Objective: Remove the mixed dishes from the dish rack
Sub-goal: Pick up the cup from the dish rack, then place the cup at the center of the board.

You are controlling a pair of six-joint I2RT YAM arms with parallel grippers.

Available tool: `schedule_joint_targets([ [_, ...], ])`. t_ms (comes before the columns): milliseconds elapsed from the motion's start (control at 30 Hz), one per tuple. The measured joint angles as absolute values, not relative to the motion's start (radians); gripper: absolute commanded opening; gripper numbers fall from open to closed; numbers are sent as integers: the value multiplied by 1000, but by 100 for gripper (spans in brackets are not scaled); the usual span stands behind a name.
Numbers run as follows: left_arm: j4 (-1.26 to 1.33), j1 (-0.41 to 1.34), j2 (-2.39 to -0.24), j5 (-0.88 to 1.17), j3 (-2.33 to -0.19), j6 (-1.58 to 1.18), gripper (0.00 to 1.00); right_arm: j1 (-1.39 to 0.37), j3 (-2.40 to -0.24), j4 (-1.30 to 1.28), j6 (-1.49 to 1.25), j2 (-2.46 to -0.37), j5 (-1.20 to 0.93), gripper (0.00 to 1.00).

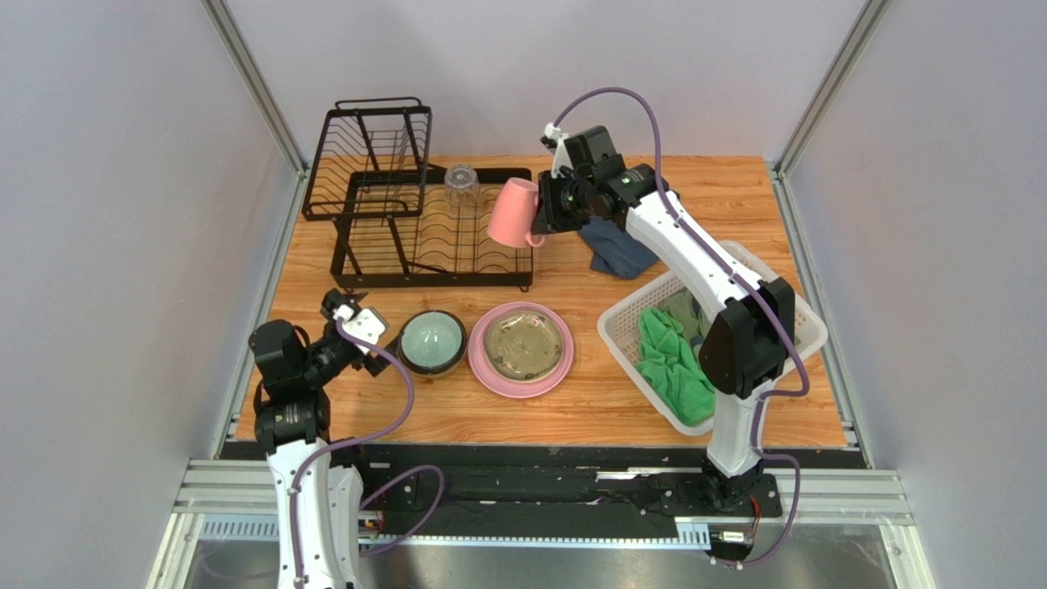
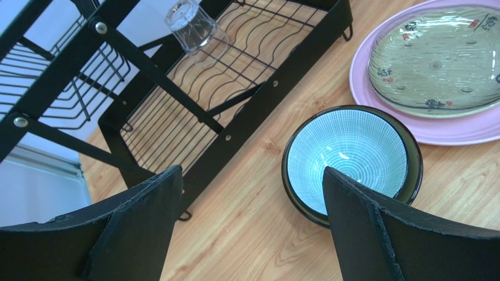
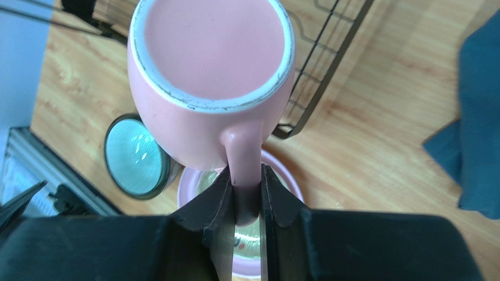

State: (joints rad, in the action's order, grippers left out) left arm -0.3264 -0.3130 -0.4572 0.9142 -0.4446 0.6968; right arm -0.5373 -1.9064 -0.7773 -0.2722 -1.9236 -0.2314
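My right gripper (image 3: 245,190) is shut on the handle of the pink mug (image 1: 514,212), which hangs bottom-up above the right end of the black dish rack (image 1: 412,264). A clear glass tumbler (image 1: 461,187) stands upside down in the rack (image 2: 193,126). On the table in front of the rack lie the pale teal bowl (image 1: 431,341), nested in a darker bowl, and the cream plate (image 1: 522,344) stacked on the pink plate (image 1: 482,363). My left gripper (image 1: 352,322) is open, held well above the table beside the teal bowl (image 2: 346,158), with nothing between its fingers (image 2: 147,228).
A white lattice basket (image 1: 627,329) with green cloth (image 1: 674,358) sits at the right. A dark blue cloth (image 1: 618,249) lies under the right arm near the back. The raised basket section (image 1: 369,153) stands at the back left.
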Motion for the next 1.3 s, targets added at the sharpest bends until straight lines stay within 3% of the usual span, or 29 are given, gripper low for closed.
schedule_joint_targets([
  [600,-218,-15,-519,634,-499,563,93,-542,-1764,-731,-321,-1821,-426,0],
  [1100,126,381,-632,384,-378,602,91,-542,-1576,-568,-423,-1764,-654,0],
  [1300,267,490,-689,282,-350,638,86,-542,-1515,-506,-454,-1740,-727,0],
])
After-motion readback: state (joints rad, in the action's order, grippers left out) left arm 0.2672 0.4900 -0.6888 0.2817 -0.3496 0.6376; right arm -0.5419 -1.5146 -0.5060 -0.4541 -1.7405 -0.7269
